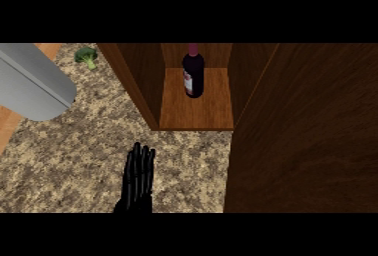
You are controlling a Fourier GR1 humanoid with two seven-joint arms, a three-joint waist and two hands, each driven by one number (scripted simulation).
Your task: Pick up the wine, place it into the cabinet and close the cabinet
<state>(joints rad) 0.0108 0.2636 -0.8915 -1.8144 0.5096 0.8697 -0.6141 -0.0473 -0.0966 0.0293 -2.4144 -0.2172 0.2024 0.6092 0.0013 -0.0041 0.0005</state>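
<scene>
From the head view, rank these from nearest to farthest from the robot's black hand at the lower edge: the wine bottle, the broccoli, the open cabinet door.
Measured from the hand on the counter:
1. Cabinet door, open, just to the hand's right.
2. Wine bottle, standing inside the cabinet, ahead and slightly right.
3. Broccoli, far back on the counter, ahead and left.

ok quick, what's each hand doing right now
left hand: open, fingers straight, holding nothing, over the counter.
right hand: not in view.

speckled stone counter (66, 150) beside a grey cylinder (29, 82).
</scene>
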